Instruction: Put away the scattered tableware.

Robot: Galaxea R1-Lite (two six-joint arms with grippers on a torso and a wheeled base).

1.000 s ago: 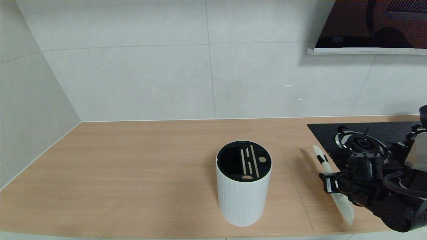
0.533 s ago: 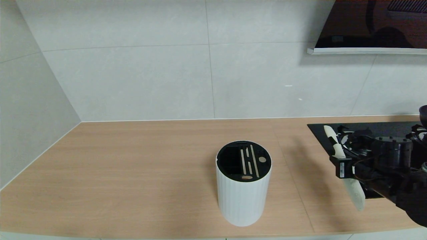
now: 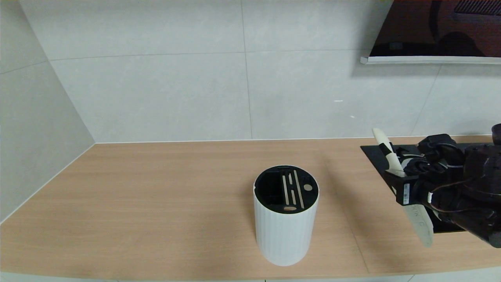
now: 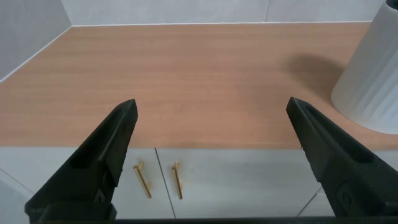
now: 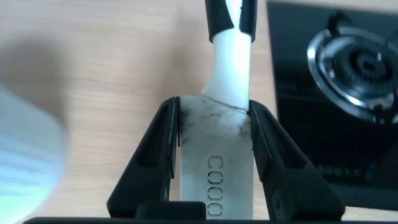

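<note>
A white ceramic knife (image 3: 418, 219) with a white and black handle (image 3: 385, 150) hangs in the air at the right, over the edge of the hob, blade pointing down toward me. My right gripper (image 3: 403, 188) is shut on it where blade meets handle; the right wrist view shows the knife (image 5: 217, 168) pinched between both fingers (image 5: 155, 155). A white ribbed holder (image 3: 285, 217) with a black slotted top (image 3: 286, 189) stands upright mid-counter, left of the knife. My left gripper (image 4: 211, 155) is open, off the counter's front edge, with the holder (image 4: 370, 81) beyond it.
The wooden counter (image 3: 164, 196) runs left to a tiled corner. A black gas hob (image 3: 430, 160) lies at the right under my right arm, with a range hood (image 3: 434, 31) above. Cabinet doors with gold handles (image 4: 158, 180) sit below the counter's front edge.
My right gripper has lifted the knife off the counter, raising it up and toward the back-right. The holder has stayed in place.
</note>
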